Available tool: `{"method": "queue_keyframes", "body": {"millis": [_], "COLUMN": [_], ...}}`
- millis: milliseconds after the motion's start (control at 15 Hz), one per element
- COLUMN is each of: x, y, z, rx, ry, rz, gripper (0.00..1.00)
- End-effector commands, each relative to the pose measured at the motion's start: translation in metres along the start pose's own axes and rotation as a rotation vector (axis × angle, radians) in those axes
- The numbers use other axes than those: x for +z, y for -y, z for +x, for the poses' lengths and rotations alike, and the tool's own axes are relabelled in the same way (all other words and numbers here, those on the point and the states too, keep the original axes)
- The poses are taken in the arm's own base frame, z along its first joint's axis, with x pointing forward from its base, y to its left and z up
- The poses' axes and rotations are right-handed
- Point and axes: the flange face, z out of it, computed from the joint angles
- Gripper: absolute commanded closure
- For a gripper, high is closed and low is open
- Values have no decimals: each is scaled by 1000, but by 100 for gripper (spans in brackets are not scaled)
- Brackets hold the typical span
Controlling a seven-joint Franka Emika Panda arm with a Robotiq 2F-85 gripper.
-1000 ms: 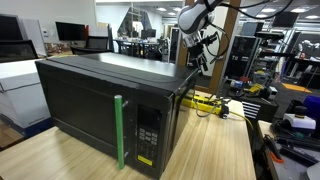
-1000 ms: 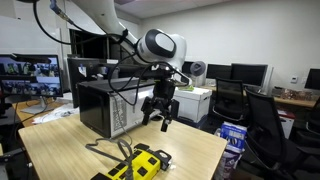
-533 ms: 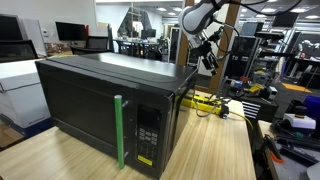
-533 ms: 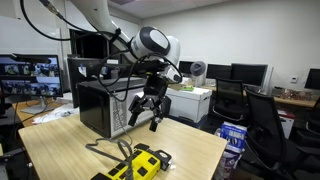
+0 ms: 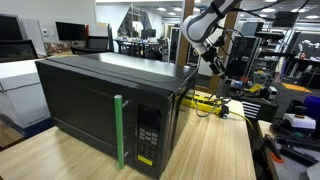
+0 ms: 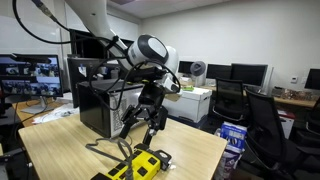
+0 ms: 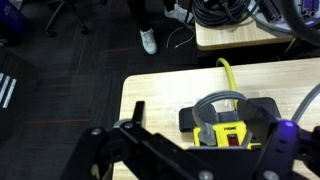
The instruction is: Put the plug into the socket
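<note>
Yellow socket [image 7: 228, 130] carries a red patch [image 7: 232, 140]; any writing too blurred.

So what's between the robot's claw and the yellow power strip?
The strip's grey cord, looping up. In an exterior view the open gripper hangs above the yellow power strip and does not touch it.

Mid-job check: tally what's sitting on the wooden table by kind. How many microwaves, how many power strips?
black microwave: 1
yellow power strip: 1
Total: 2
</note>
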Motion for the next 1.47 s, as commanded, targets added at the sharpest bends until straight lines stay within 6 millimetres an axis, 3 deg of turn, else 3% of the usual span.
{"method": "queue_keyframes", "body": {"millis": [0, 933, 1000, 1133, 1200, 1267, 1400], "x": [15, 29, 29, 30, 30, 30, 31], "y": [-7, -26, -26, -27, -28, -28, -29], "z": [-3, 0, -1, -1, -1, -1, -1], "rx": [-23, -35, -35, -29, -26, -21, -10], "ry": [24, 5, 6, 4, 3, 2, 5], "rz": [-19, 39, 37, 33, 37, 41, 47], "gripper": [0, 0, 14, 7, 8, 27, 36]}}
